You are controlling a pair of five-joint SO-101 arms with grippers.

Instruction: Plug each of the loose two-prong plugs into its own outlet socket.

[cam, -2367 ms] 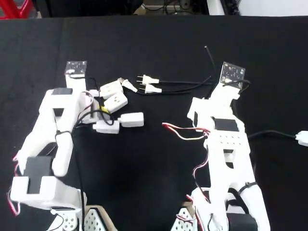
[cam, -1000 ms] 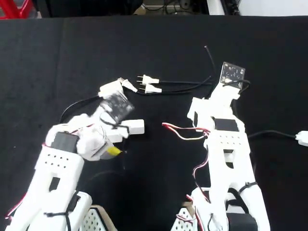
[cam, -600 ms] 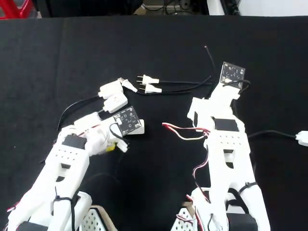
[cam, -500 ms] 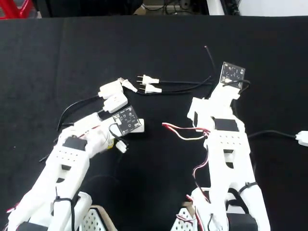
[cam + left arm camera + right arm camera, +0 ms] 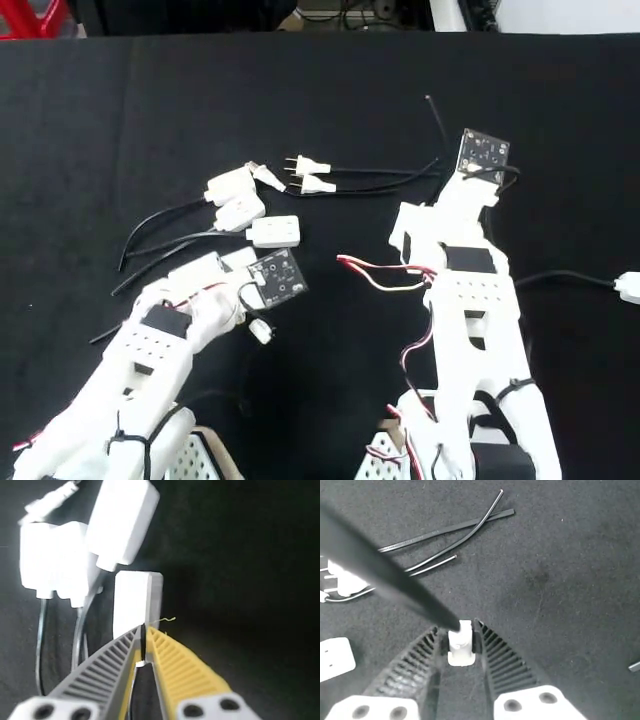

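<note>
Four white outlet sockets lie in a row left of centre: the farthest (image 5: 230, 185), the middle two (image 5: 240, 212) and the nearest (image 5: 275, 232). Two loose two-prong plugs (image 5: 308, 165) (image 5: 318, 184) on black cords lie just right of them. A third plug (image 5: 266, 177) rests against the farthest socket. My left gripper (image 5: 143, 630) is shut, its tips at the near edge of the nearest socket (image 5: 131, 602). My right gripper (image 5: 457, 626) is shut on a white plug (image 5: 460, 645) whose black cord (image 5: 380, 575) runs away from it.
The table top (image 5: 330, 90) is a black cloth. Black cords (image 5: 380, 178) trail from the plugs toward the right arm (image 5: 470, 290). Another white plug (image 5: 628, 287) lies at the right edge. Socket cords (image 5: 160, 225) run to the left. Red and white wires (image 5: 375, 275) hang from the right arm.
My left arm shifted a little to the right and toward the front. The right arm has kept still.
</note>
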